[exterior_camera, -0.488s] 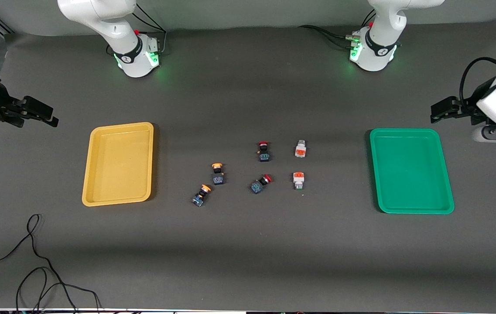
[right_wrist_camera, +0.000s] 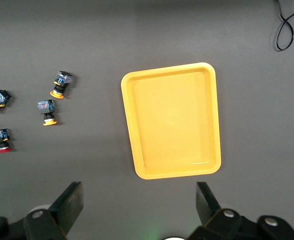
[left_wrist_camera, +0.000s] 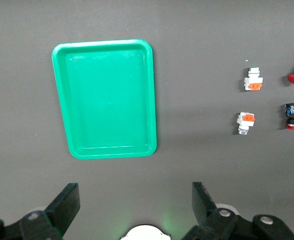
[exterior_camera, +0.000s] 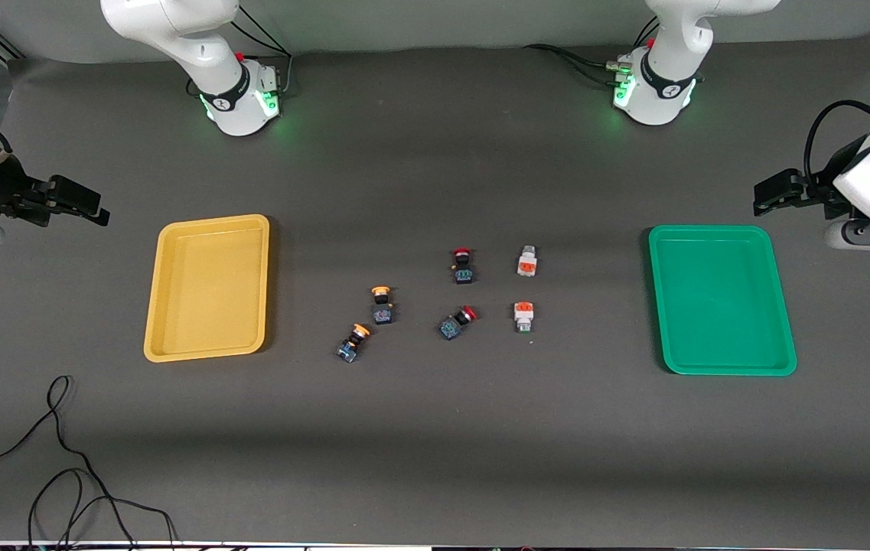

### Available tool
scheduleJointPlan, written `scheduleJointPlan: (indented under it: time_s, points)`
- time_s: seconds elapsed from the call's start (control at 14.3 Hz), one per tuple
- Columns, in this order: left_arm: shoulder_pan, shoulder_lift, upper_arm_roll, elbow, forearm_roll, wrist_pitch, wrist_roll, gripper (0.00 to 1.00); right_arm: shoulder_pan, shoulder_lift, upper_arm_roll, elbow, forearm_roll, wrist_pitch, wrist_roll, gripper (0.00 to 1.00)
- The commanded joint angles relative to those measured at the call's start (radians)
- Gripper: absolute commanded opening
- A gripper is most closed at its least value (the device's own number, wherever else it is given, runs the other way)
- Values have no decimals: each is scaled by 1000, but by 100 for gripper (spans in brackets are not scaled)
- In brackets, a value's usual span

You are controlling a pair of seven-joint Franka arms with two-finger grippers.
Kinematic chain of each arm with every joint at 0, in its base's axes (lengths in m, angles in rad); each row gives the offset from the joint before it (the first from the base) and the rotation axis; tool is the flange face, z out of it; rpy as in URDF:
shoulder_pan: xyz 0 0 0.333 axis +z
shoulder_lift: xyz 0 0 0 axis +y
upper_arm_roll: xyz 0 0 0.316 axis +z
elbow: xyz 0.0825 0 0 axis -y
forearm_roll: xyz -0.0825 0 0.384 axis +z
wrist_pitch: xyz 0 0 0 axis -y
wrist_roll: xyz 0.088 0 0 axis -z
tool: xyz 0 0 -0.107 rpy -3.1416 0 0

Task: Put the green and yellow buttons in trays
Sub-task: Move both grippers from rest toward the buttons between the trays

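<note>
Right gripper [exterior_camera: 90, 207] shifted; some buttons [exterior_camera: 382, 304] orange-capped, some red-capped.

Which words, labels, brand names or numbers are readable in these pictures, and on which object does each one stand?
No text is readable.
Right arm's base: dark band with a small white mark, too small to read.
Left arm's base: the same, unreadable.
Yellow tray, green tray, buttons: no lettering visible.
</note>
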Motion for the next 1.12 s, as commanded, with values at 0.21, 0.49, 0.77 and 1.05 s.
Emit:
scheduleJointPlan:
  time_s: [0.21, 0.49, 0.77, 1.05]
  points:
    - [-18, -25, 10, -30, 8, 13, 10, 100, 11, -1, -13, 5, -13, -10, -5, 100]
    - [-21, -25, 8, -56, 8, 19, 11, 100, 20, 20, -2, 18, 3, -10, 89, 100]
    - [-33, -31, -36, -127, 8, 58, -4, 100, 135, 68, 34, 77, 43, -1, 327, 100]
    - [-90, -31, -98, -213, 8, 143, -100, 100, 235, 173, 76, 169, 84, 2, 562, 100]
